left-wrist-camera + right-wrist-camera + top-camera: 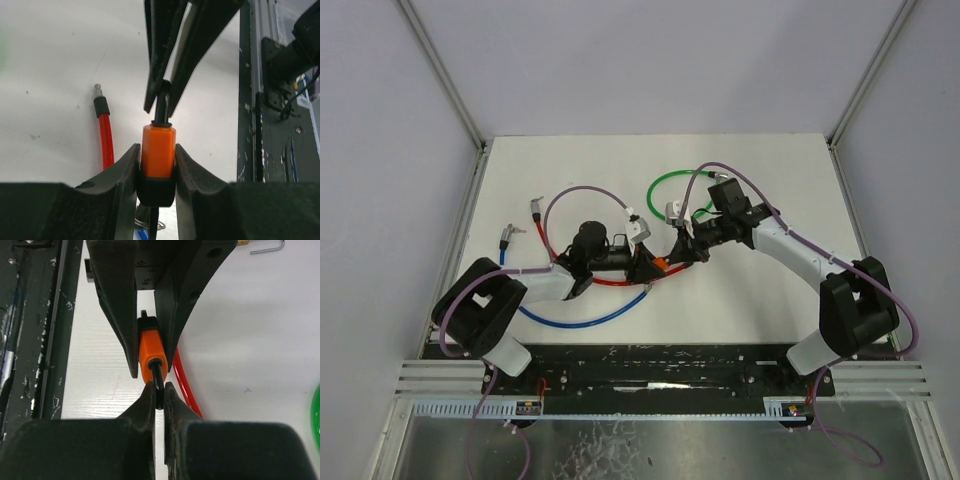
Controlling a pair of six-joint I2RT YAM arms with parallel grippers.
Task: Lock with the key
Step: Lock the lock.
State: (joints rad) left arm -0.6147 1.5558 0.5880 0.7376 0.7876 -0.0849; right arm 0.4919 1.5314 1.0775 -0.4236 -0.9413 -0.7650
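An orange lock body [158, 147] with a black base is clamped between my left gripper's [157, 150] pads. A black key [162, 102] sticks out of its far end. My right gripper [159, 388] is shut on that key's head [159, 380], facing the left gripper. In the right wrist view the lock [149, 352] sits between the left fingers. A separate red cable [104, 135] lies on the table below it. In the top view both grippers meet at the lock [661, 265] in the middle of the table.
Other cable locks lie around: a green cable [670, 185] at the back, a blue one [582, 320] near the left arm. My wrist cameras sit close behind the grippers. The black base rail [660, 365] runs along the near edge.
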